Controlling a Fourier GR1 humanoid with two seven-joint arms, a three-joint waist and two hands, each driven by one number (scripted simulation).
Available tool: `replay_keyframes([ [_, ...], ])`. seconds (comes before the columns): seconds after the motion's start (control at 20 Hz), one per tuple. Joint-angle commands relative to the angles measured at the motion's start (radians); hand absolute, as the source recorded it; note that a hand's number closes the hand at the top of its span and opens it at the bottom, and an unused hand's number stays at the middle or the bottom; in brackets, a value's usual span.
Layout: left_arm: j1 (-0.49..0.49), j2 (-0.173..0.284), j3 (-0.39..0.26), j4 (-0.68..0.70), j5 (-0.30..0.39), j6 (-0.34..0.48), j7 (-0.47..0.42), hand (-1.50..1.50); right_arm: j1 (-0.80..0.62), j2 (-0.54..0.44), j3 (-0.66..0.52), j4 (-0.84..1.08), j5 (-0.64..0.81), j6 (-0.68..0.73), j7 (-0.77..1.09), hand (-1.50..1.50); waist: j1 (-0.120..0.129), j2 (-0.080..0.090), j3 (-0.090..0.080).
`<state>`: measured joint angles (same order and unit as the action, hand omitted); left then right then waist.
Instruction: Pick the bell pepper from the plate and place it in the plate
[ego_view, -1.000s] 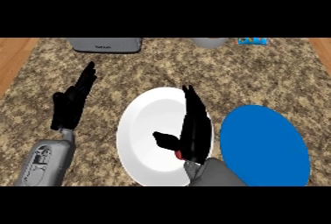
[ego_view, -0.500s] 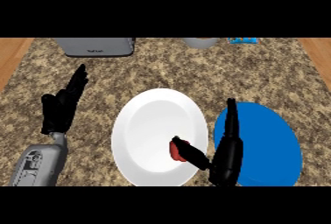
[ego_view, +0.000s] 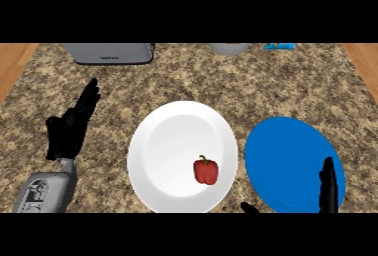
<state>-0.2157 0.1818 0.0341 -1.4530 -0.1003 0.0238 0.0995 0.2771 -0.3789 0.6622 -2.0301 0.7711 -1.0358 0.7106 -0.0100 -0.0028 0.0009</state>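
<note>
A red bell pepper (ego_view: 206, 170) lies on the white plate (ego_view: 173, 135), toward its lower right part. A blue plate (ego_view: 288, 155) sits right beside the white one, with nothing on it. My right hand (ego_view: 328, 188) shows at the lower right edge over the blue plate's near rim, fingers straight and open, apart from the pepper. My left hand (ego_view: 70, 127) rests open at the left, fingers pointing up, well away from both plates.
A grey appliance (ego_view: 111, 52) stands at the counter's back left. A grey bowl (ego_view: 229, 48) and a blue item (ego_view: 279, 46) sit at the back edge. Wooden strips border the granite counter (ego_view: 221, 80) on both sides.
My right hand has pulled back from the pepper toward the lower right, over the blue plate. The pepper now lies uncovered on the white plate. The left hand has barely moved.
</note>
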Motion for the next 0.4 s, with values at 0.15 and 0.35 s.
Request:
replay_keyframes([
  [0.15, -0.001, -0.003, 0.018, 0.057, -0.001, -0.01, -0.058, 0.0, 0.111, -0.196, -0.013, -0.017, -0.317, -0.173, -0.247, -1.5, 0.001, 0.002, 0.001],
  [0.35, -0.002, -0.019, -0.011, -0.037, -0.015, -0.003, 0.041, 0.0, 0.106, -0.198, -0.038, 0.027, -0.49, -0.166, -0.41, -1.5, 0.005, 0.0, 0.001],
])
